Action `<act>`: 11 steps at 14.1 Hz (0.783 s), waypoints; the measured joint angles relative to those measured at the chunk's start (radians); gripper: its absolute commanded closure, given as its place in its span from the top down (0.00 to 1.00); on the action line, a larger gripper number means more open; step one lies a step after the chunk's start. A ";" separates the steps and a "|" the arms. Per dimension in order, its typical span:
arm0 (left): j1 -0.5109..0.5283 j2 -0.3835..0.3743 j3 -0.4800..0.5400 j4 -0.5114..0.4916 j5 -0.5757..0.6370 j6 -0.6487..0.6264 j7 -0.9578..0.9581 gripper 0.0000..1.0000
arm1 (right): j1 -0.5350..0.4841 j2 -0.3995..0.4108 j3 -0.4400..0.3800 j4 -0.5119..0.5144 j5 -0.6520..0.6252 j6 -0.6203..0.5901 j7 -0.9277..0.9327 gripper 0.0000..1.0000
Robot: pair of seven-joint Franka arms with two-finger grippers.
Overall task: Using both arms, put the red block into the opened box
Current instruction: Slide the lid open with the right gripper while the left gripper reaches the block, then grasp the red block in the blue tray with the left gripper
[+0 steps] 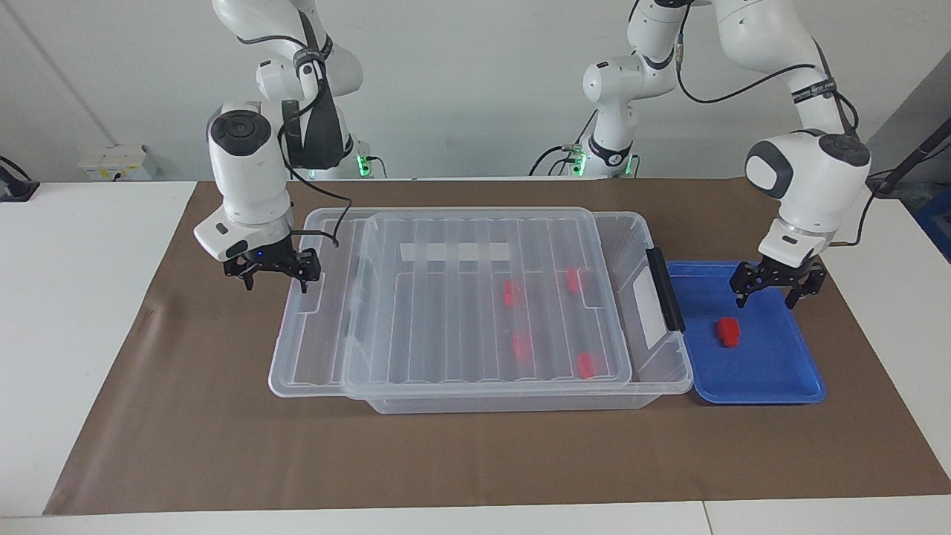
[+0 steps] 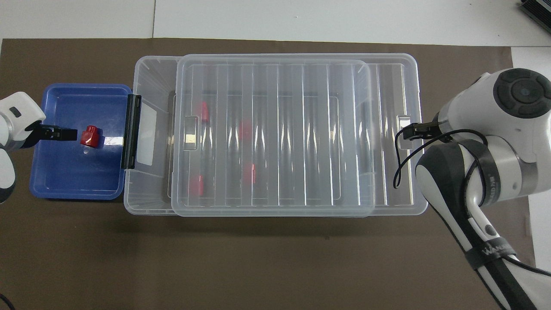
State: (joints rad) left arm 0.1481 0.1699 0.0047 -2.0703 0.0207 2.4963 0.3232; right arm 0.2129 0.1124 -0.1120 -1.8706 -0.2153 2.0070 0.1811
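Observation:
A red block (image 1: 728, 331) (image 2: 90, 136) lies in the shallow blue tray (image 1: 806, 383) (image 2: 41, 181). My left gripper (image 1: 765, 299) (image 2: 60, 133) hangs open low over the tray, just beside the block, toward the left arm's end. The clear box (image 1: 513, 401) (image 2: 144, 71) has its ribbed lid (image 1: 446, 312) (image 2: 275, 137) slid partway off, leaving a gap at the tray end. My right gripper (image 1: 276, 281) (image 2: 414, 129) stands open at the shifted lid's end tab. Through the lid, several red blocks (image 1: 522, 344) show inside the box.
The box's black handle (image 1: 665, 290) (image 2: 131, 131) borders the blue tray. A brown mat (image 1: 186, 416) covers the table under everything, with white tabletop (image 1: 74, 297) at both ends. The right arm's cable (image 2: 398, 168) dangles over the lid's end.

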 measured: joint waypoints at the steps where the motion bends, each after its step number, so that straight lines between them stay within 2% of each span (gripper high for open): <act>1: 0.000 0.027 -0.003 -0.008 0.000 0.038 -0.002 1.00 | -0.004 0.000 0.000 0.000 -0.007 -0.002 0.000 1.00; 4: -0.009 0.112 -0.011 -0.010 0.000 0.122 -0.035 1.00 | -0.009 0.000 0.000 0.001 -0.023 -0.002 0.000 1.00; 5: -0.013 0.125 -0.013 -0.010 0.000 0.129 -0.041 0.94 | -0.009 0.000 0.000 0.001 -0.032 -0.003 0.000 1.00; 8: -0.014 0.129 -0.015 -0.009 0.000 0.134 -0.046 0.91 | -0.021 0.000 0.000 0.001 -0.051 -0.004 0.000 1.00; 9: -0.014 0.129 -0.015 -0.009 0.000 0.134 -0.046 0.84 | -0.025 0.000 -0.001 0.001 -0.055 -0.004 0.000 1.00; 11: -0.014 0.129 -0.014 -0.012 0.000 0.134 -0.046 0.60 | -0.028 0.000 -0.001 0.001 -0.058 -0.005 0.000 1.00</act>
State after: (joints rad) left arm 0.1345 0.2990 -0.0092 -2.0828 0.0207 2.6300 0.2768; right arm 0.1844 0.1120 -0.1128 -1.8697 -0.2728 2.0019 0.1812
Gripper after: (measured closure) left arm 0.141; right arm 0.000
